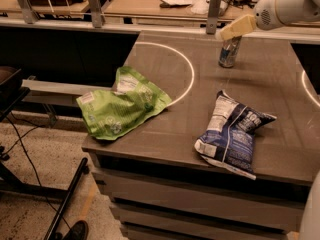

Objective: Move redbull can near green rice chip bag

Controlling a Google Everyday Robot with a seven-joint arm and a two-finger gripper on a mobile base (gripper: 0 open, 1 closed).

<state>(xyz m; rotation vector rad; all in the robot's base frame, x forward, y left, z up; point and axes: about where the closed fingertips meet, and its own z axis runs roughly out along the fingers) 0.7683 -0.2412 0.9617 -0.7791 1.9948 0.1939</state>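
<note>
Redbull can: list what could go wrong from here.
The claw is right at the top of the upright redbull can, so an off-centre contact could tip the slim can. The green rice chip bag seems to overhang the table at its left edge, so a can set down against it might push it off.

The green rice chip bag (pixel 120 104), left of centre, is recorded as bright green with white label patches. The redbull can (pixel 229 52), upper right, is noted silver and blue. The gripper (pixel 238 27), just above the can, is coloured cream-yellow. The second bag (pixel 231 134), lower right, is patterned dark blue and white. The table (pixel 175 126) is grey-brown, marked with white arcs.
</note>
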